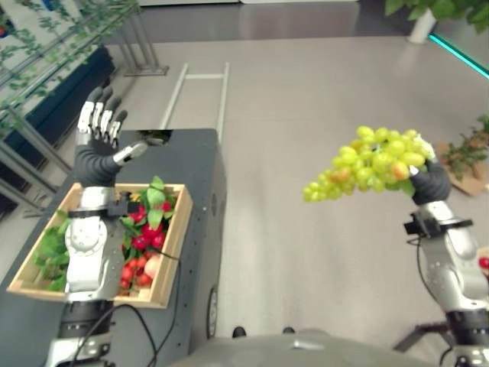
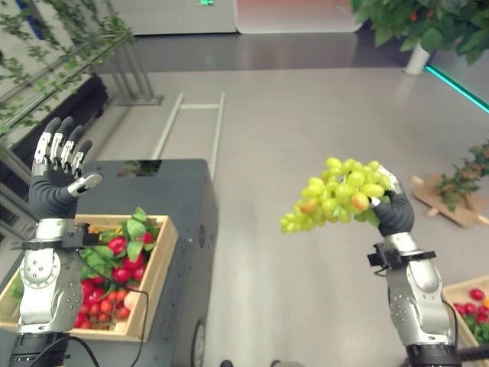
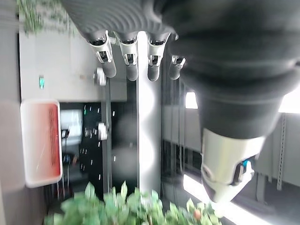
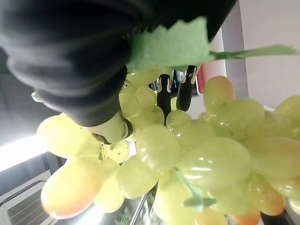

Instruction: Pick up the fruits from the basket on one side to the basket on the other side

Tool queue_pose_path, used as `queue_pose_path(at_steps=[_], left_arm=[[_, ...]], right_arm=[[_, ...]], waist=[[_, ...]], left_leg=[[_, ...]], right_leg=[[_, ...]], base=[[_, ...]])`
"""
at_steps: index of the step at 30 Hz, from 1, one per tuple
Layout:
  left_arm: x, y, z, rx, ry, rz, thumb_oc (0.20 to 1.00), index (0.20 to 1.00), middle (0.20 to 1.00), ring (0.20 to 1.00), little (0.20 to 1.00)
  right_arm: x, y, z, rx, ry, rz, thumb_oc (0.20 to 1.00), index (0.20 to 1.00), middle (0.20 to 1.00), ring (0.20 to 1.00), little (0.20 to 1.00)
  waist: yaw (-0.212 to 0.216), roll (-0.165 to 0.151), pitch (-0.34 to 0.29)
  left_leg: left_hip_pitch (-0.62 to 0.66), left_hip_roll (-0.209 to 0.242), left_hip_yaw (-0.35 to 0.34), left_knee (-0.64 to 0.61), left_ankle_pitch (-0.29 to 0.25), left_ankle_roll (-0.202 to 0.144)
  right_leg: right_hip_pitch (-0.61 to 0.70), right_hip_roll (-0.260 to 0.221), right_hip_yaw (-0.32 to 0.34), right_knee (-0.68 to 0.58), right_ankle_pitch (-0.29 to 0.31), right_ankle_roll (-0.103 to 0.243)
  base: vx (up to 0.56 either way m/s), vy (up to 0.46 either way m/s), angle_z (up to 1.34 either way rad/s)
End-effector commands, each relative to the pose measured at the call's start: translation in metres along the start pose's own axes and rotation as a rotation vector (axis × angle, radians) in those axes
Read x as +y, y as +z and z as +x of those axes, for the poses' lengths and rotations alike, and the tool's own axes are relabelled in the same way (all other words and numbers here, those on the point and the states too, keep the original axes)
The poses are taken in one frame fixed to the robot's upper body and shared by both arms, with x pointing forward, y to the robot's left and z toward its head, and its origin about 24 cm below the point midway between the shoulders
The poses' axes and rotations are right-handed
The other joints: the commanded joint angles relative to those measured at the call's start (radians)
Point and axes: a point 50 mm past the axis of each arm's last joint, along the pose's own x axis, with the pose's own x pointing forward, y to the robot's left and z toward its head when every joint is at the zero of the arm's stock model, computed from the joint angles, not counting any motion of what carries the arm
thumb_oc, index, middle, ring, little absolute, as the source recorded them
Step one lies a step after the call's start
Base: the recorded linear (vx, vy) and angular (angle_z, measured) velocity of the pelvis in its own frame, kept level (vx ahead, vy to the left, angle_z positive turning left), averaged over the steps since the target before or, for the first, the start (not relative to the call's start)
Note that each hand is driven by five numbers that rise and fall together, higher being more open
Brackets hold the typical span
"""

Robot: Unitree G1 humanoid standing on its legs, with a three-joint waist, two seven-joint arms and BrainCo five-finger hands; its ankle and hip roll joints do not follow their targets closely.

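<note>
So the right hand (image 2: pixel 393 210) is up in the air over the floor, well off to the right of the dark tabletop (image 1: pixel 195 164), and it has its fingers curled round the stem end of a bunch of green grapes (image 2: pixel 336 195). The bunch sticks out sideways from the hand toward the robot's left, sort of tapering down to a point, with a couple of orangey grapes mixed in. From the right wrist view you can see the dark fingertips (image 4: pixel 164 101) poking in between the grapes (image 4: pixel 197 154) and a green leaf (image 4: pixel 171 44) sitting right against the hand's cover, so the grip is tight in among the fruit.

The left hand (image 1: pixel 99 134) is raised too, fingers straight up and spread a bit, thumb out to the side, holding nothing. It hangs above the far end of the wooden basket (image 1: pixel 172 245) on the tabletop. That basket has a pile of small red fruits (image 1: pixel 137 267) and green leaves (image 1: pixel 157 199) in it, plus something pale and peachy near the front.

Over on the robot's right, low in the right eye view, the corner of another wooden basket (image 2: pixel 454 306) peeks in with a few red fruits and leaves inside. The grapes are well apart from both baskets, roughly between them and hanging mid-air.
</note>
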Motion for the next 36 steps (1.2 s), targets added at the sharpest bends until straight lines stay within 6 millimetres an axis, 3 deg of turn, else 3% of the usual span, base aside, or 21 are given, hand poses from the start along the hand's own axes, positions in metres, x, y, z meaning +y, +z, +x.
queue_pose_path(at_steps=[1,2,3,4,6,7,10,12,13,16,20,32,36], left_arm=[[-0.004,0.026,0.015,-0.165,-0.030,0.044,1.000,1.000,1.000,1.000,1.000],[-0.005,0.032,0.017,-0.192,-0.040,0.052,1.000,1.000,1.000,1.000,1.000],[-0.005,0.032,0.018,-0.193,-0.039,0.053,1.000,1.000,1.000,1.000,1.000],[-0.006,0.034,0.019,-0.202,-0.043,0.062,1.000,1.000,1.000,1.000,1.000],[-0.006,0.041,0.023,-0.222,-0.058,0.092,1.000,1.000,1.000,1.000,1.000],[-0.006,0.042,0.024,-0.229,-0.060,0.083,1.000,1.000,1.000,1.000,1.000],[-0.006,0.042,0.023,-0.228,-0.061,0.072,1.000,1.000,1.000,1.000,1.000],[-0.002,0.042,0.016,-0.218,-0.033,0.074,1.000,1.000,1.000,1.000,1.000],[-0.001,0.042,0.014,-0.211,-0.028,0.084,1.000,1.000,1.000,1.000,1.000],[0.003,0.042,0.010,-0.200,-0.013,0.092,1.000,1.000,1.000,1.000,1.000],[0.003,0.036,0.006,-0.181,0.001,0.073,1.000,1.000,1.000,1.000,1.000],[-0.002,0.024,0.005,-0.140,0.020,0.046,1.000,1.000,1.000,1.000,1.000],[-0.003,0.021,0.006,-0.132,0.025,0.041,1.000,1.000,1.000,1.000,1.000]], right_arm=[[0.002,0.042,0.021,-0.251,0.007,-0.049,0.200,0.200,0.200,0.200,0.200],[0.005,0.044,0.024,-0.269,0.010,-0.045,0.200,0.200,0.200,0.200,0.200],[0.006,0.044,0.024,-0.271,0.010,-0.045,0.200,0.200,0.200,0.200,0.200],[0.008,0.042,0.025,-0.272,0.010,-0.030,0.200,0.200,0.200,0.200,0.200],[0.013,0.041,0.028,-0.284,0.006,-0.013,0.200,0.200,0.200,0.200,0.200],[0.014,0.038,0.025,-0.273,0.011,-0.003,0.200,0.200,0.200,0.200,0.200],[0.016,0.038,0.026,-0.269,0.022,-0.008,0.200,0.200,0.200,0.200,0.200],[0.021,0.034,0.032,-0.267,0.032,0.027,0.200,0.200,0.200,0.200,0.200],[0.022,0.034,0.033,-0.264,0.039,0.017,0.200,0.200,0.200,0.200,0.200],[0.022,0.034,0.033,-0.260,0.042,0.018,0.200,0.200,0.200,0.200,0.200],[0.020,0.046,0.032,-0.279,0.062,-0.071,0.200,0.200,0.200,0.200,0.200],[0.016,0.050,0.030,-0.303,0.029,-0.045,0.200,0.200,0.200,0.200,0.200],[0.013,0.052,0.028,-0.313,0.018,-0.048,0.200,0.200,0.200,0.200,0.200]], waist=[[-0.024,-0.020,-0.012],[-0.026,-0.020,0.012],[-0.024,-0.022,0.011],[-0.010,-0.022,0.020],[0.038,-0.005,0.025],[0.021,-0.004,0.023],[0.029,-0.011,0.018],[0.073,-0.019,-0.002],[0.082,-0.027,-0.009],[0.087,-0.035,-0.019],[0.049,-0.037,-0.022],[0.001,-0.049,-0.024],[-0.008,-0.065,-0.023]], left_leg=[[-0.022,-0.011,0.034,0.107,-0.138,-0.020],[-0.027,-0.004,0.084,0.098,-0.140,-0.024],[-0.032,-0.005,0.087,0.098,-0.134,-0.024],[-0.043,0.009,0.111,0.100,-0.130,-0.028],[-0.067,0.038,0.167,0.101,-0.123,-0.034],[-0.071,0.040,0.190,0.093,-0.111,-0.029],[-0.057,0.044,0.240,0.082,-0.119,-0.022],[-0.046,0.061,0.321,0.074,-0.131,-0.018],[-0.043,0.064,0.356,0.070,-0.126,-0.020],[-0.040,0.078,0.396,0.066,-0.110,-0.036],[-0.029,0.113,0.447,0.082,-0.103,-0.057],[-0.002,0.182,0.497,0.145,-0.098,-0.092],[-0.016,0.226,0.497,0.210,-0.095,-0.114]], right_leg=[[-0.044,-0.067,0.010,-0.027,0.083,0.150],[-0.088,-0.091,-0.022,-0.035,0.136,0.172],[-0.093,-0.090,-0.018,-0.038,0.143,0.171],[-0.111,-0.106,-0.097,-0.038,0.135,0.167],[-0.105,-0.191,-0.379,0.020,0.087,0.128],[-0.077,-0.202,-0.424,0.108,0.047,0.121],[-0.036,-0.212,-0.450,0.160,0.005,0.110],[0.038,-0.257,-0.578,0.197,-0.015,0.122],[0.055,-0.259,-0.605,0.159,0.004,0.131],[0.074,-0.215,-0.604,0.046,0.006,0.125],[0.080,-0.159,-0.566,-0.050,0.003,0.114],[0.105,-0.100,-0.499,-0.078,-0.023,0.073],[0.111,-0.075,-0.477,-0.079,-0.034,0.050]], base=[[-0.24,0.135,-0.80],[-0.21,0.082,-0.83],[-0.23,0.033,-0.91],[-0.18,0.010,-1.20],[-0.21,0.092,-1.35],[-0.11,0.097,-0.98],[-0.05,0.033,-0.77],[-0.05,-0.064,-1.54],[-0.09,-0.092,-1.87],[-0.03,-0.182,-1.13],[0.00,-0.171,-0.66],[0.01,-0.126,-0.15],[0.02,-0.193,-0.13]])
